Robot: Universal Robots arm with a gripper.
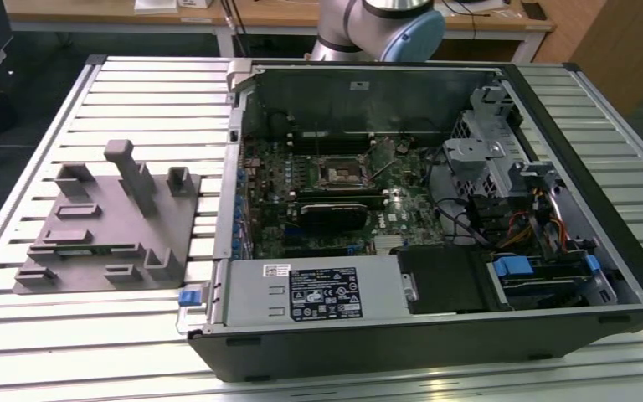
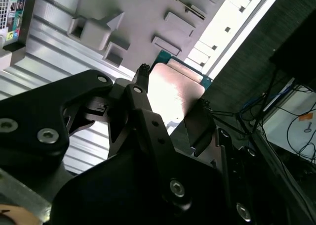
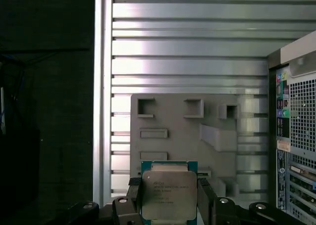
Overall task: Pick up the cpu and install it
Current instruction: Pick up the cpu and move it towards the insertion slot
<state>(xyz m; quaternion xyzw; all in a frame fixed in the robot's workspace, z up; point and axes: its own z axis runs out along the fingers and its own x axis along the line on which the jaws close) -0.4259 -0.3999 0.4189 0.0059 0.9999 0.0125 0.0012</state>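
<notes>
The cpu (image 3: 169, 195), a thin square chip with a pale metal top and a green rim, sits between my gripper's (image 3: 169, 199) two black fingers (image 3: 134, 198), which are shut on its opposite edges. The second wrist view shows the same cpu (image 2: 174, 86) from its glossy side, pinched in my gripper (image 2: 173, 100). It hangs well above the grey fixture block (image 3: 182, 136), near that block's edge. In the exterior view the fixture block (image 1: 98, 226) lies at the exterior view's left. The metal-framed motherboard socket (image 1: 342, 174) lies inside the open computer case (image 1: 434, 335).
The case lies on a slatted aluminium table (image 1: 31, 335); its rear panel (image 3: 296, 136) stands beside the fixture. Inside are a power supply (image 1: 316, 289), a drive cage (image 1: 501, 151) and cables. The arm's base (image 1: 378, 29) stands behind the case. Dark floor (image 3: 44, 111) lies past the table edge.
</notes>
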